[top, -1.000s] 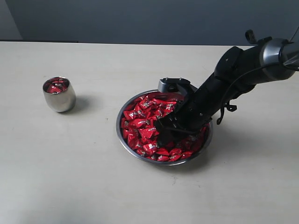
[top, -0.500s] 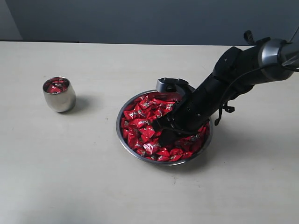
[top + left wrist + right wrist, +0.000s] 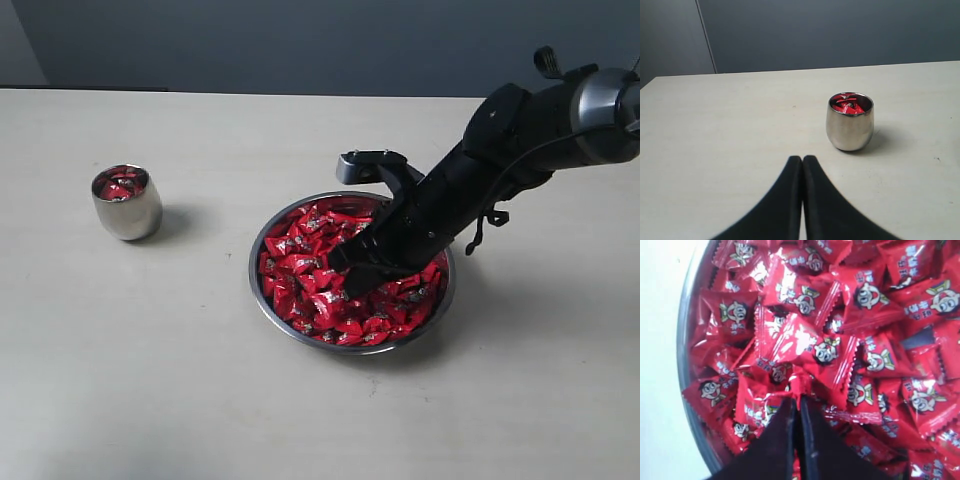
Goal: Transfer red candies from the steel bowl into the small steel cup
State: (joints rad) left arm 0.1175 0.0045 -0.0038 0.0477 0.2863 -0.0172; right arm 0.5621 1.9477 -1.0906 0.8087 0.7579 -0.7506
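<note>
- While your right gripper [image 3: 352, 283] sits tips-down in the steel bowl [image 3: 254, 275], its jaws are together. In the right wrist view they nip the crimped wrapper edge of one red candy [image 3: 812, 347] on top of the heap.
- That candy lies straight ahead of the fingertips. The pinch is on a thin strip of wrapper rather than across the body, so I judge the hold to be slight, and you should lift slowly.
- All around it, the other red candies [image 3: 300, 265] fill the bowl nearly to the rim.
- Your target, the small steel cup [image 3: 127, 205], stands upright on the worktop [image 3: 200, 380]. It is well apart from the bowl, towards the left of the exterior view, with nothing between the two.
- So the coming move turns on this: rise clear of the bowl's rim, then carry the candy across the middle onto the left arm's side. Stop directly above the cup's mouth.
- That mouth is narrow, and red wrappers already show near its top, so you have little room for error when you release.
- Your left gripper [image 3: 802, 162] is closed on nothing and points at the cup ahead of its tips. It is the nearer arm, yet it is empty.
- You cannot see it in the exterior view, so you cannot tell how close it sits to the carrying path.
</note>
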